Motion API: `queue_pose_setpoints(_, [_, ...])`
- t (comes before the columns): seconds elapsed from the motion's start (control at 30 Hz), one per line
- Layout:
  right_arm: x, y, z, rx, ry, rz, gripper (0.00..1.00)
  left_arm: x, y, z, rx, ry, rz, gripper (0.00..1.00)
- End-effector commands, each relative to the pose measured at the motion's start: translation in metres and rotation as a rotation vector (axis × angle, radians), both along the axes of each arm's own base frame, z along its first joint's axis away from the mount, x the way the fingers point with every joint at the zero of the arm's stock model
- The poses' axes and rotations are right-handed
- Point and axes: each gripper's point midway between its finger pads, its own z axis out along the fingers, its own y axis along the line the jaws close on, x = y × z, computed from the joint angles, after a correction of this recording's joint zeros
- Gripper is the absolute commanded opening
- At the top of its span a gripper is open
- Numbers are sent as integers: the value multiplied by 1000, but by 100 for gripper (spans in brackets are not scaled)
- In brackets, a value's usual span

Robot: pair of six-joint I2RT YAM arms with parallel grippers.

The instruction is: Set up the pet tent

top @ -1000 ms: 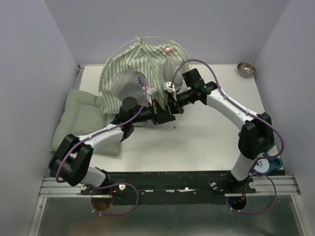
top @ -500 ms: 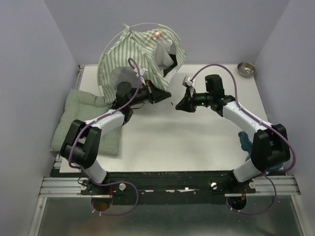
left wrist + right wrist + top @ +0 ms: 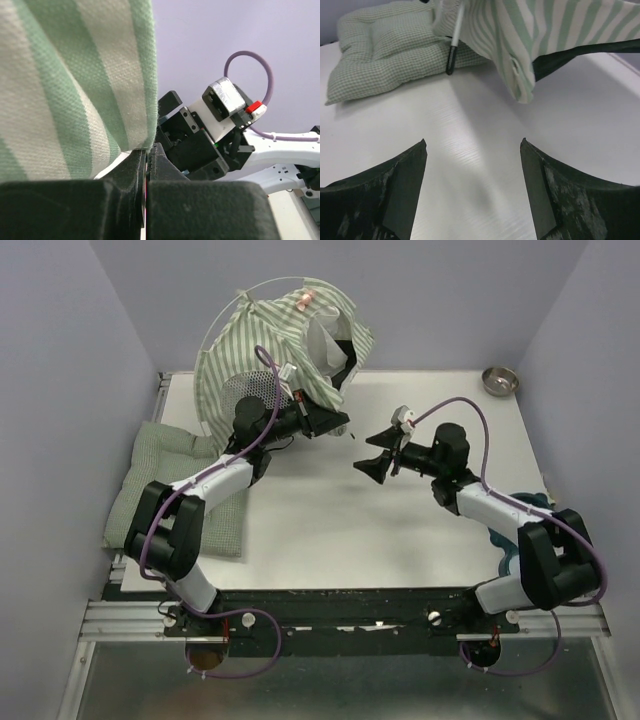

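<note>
The pet tent (image 3: pixel 275 345), green-and-white striped with a grey mesh window (image 3: pixel 250 390) and a thin whitish pole arching over it, is held up at the table's back left. My left gripper (image 3: pixel 337 423) is shut on its lower front edge; in the left wrist view the striped fabric (image 3: pixel 75 85) hangs down into the closed jaws of that gripper (image 3: pixel 146 162). My right gripper (image 3: pixel 372 462) hovers over the middle of the table, open and empty, a short way right of the tent. The right wrist view has the tent's hem (image 3: pixel 520 55) and a black-tipped pole end (image 3: pixel 452 50) beyond the open right gripper (image 3: pixel 474 145).
A flat green checked cushion (image 3: pixel 165 485) lies at the table's left edge, partly under the tent and the left arm. A small metal bowl (image 3: pixel 500 380) sits at the back right corner. A teal object (image 3: pixel 497 533) lies beside the right arm. Walls close in on three sides.
My right gripper has let go of the tent, opened wide and drawn back to the right. The left gripper, still shut, has carried the tent up and toward the back left.
</note>
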Motion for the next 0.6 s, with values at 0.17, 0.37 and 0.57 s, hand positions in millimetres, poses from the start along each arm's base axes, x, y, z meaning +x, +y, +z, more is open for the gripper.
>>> queue_pose_setpoints(0.17, [51, 6, 24, 110, -264, -91, 83, 2, 11, 26, -23, -8, 4, 0])
queue_pose_setpoints(0.37, [70, 29, 13, 130, -246, -58, 83, 1, 12, 32, -23, -5, -4, 0])
queue_pose_setpoints(0.57, [82, 45, 11, 149, -246, -2, 77, 2, 14, 36, -13, 0, -4, 0])
